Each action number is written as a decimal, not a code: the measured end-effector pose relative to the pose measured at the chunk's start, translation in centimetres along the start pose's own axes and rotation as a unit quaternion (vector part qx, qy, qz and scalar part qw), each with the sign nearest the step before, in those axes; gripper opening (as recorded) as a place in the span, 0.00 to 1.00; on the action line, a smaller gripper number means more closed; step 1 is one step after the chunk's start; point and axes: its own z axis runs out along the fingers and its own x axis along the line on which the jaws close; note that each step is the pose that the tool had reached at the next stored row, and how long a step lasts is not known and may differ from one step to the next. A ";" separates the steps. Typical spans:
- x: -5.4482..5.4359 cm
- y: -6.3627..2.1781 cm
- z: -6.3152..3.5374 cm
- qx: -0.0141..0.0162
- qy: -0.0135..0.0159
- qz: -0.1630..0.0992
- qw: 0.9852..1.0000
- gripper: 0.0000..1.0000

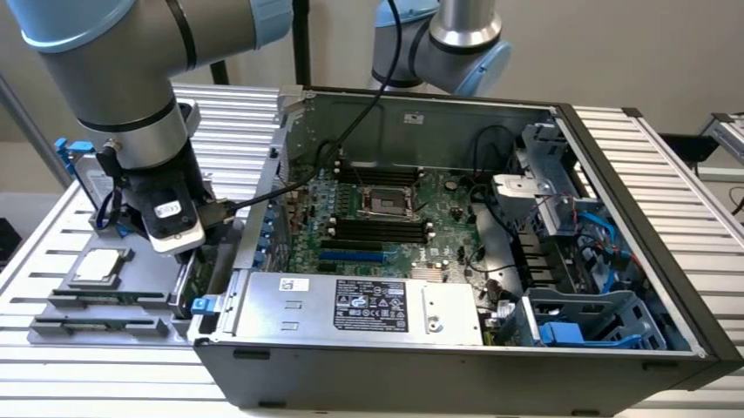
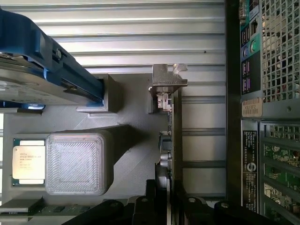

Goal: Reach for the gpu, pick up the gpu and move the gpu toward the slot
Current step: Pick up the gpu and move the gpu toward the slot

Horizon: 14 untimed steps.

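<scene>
The gpu (image 2: 176, 140) stands on edge in a grey printed holder (image 2: 133, 101), green board seen edge-on, its silver bracket (image 2: 166, 82) at one end. In the exterior view the gpu (image 1: 202, 266) is a thin dark card just outside the open computer case's wall, at the exterior view's left. My gripper (image 1: 186, 254) hangs straight down onto the card's top edge, and in the wrist view the gripper (image 2: 165, 208) straddles that edge. The card still sits in its holder. Blue expansion slots (image 1: 352, 256) lie on the motherboard inside the case.
On the holder tray (image 1: 152, 287) are a hard drive in a blue frame (image 1: 79, 170), a processor chip (image 1: 99, 266) and two memory sticks (image 1: 96, 300). The case wall (image 1: 250, 252) rises right beside the card. A power supply (image 1: 361, 305) and a second arm (image 1: 459, 43) are nearby.
</scene>
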 end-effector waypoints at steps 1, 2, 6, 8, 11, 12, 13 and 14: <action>0.0 0.00 0.00 0.000 0.000 0.000 1.000 0.27; 0.0 0.00 0.00 0.000 0.000 0.000 1.000 0.27; 0.0 0.00 0.01 0.000 0.000 0.000 1.000 0.27; 0.0 0.00 0.01 0.000 0.000 0.000 1.000 0.27; 0.0 0.00 0.01 0.000 0.000 0.000 1.000 0.27; 0.0 0.00 -0.01 0.000 0.000 0.000 1.000 0.27; 0.0 0.01 -0.08 0.000 0.000 0.000 1.000 0.27; 0.0 0.02 -0.28 0.000 0.000 0.000 1.000 0.27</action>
